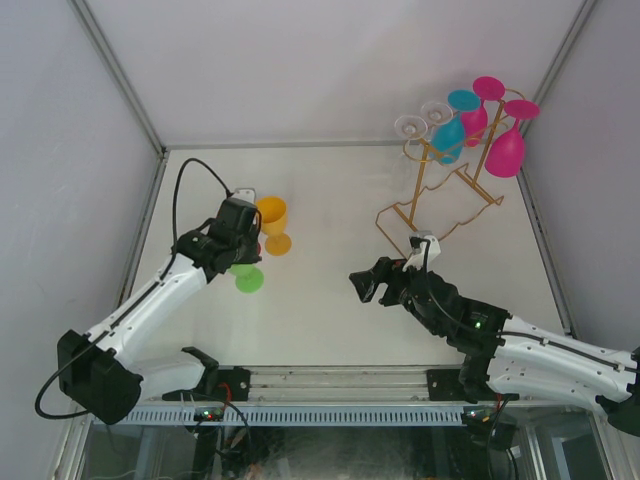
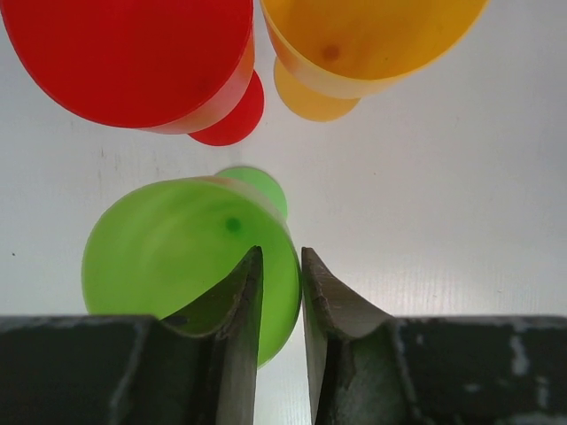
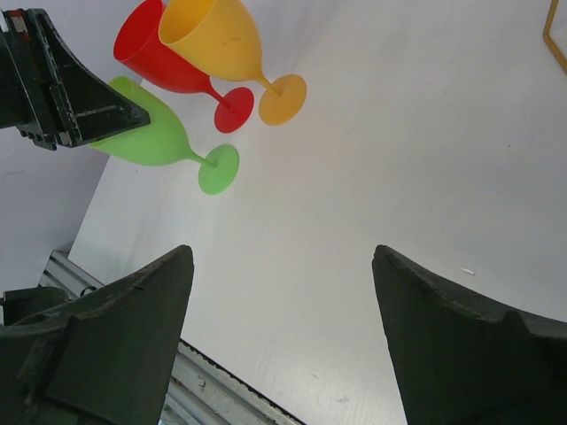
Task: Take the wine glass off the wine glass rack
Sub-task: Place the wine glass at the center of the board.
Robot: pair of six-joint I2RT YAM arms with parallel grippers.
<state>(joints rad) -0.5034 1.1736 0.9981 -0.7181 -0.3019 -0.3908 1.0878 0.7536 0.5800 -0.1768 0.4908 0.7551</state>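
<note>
Quick status. The wine glass rack (image 1: 421, 188) sits ahead and off to the right of the right gripper (image 3: 282, 257), its base wire close by, and it's nowhere near emptied. Hanging bowl-down from the loop arms I count two pink glasses (image 1: 507, 150), a teal glass (image 1: 450, 138) and what look like two clear glasses (image 1: 411, 127), all bunched close together.

Three are already off and standing upright on the surface (image 1: 330, 200): a green glass (image 2: 177, 257), an orange glass (image 1: 272, 215) and a red glass (image 2: 133, 53). So I'd call it under halfway, with every hanging one left to go.

The left gripper (image 2: 282, 257) is right on top of the green glass. Its jaws are only a narrow slit apart, and the glass's rim runs through that slit. It's not pinching the rim, just straddling it. The red and orange glasses are just beyond its fingertips, very close to each other.

The right gripper has its jaws spread wide with nothing between them, just bare surface below.

As for what's in the way, the rack's base wire lies between the right gripper and the hanging glasses. They're also packed so tight that sliding one out could easily bump its neighbour or drag the light wire frame along.
</note>
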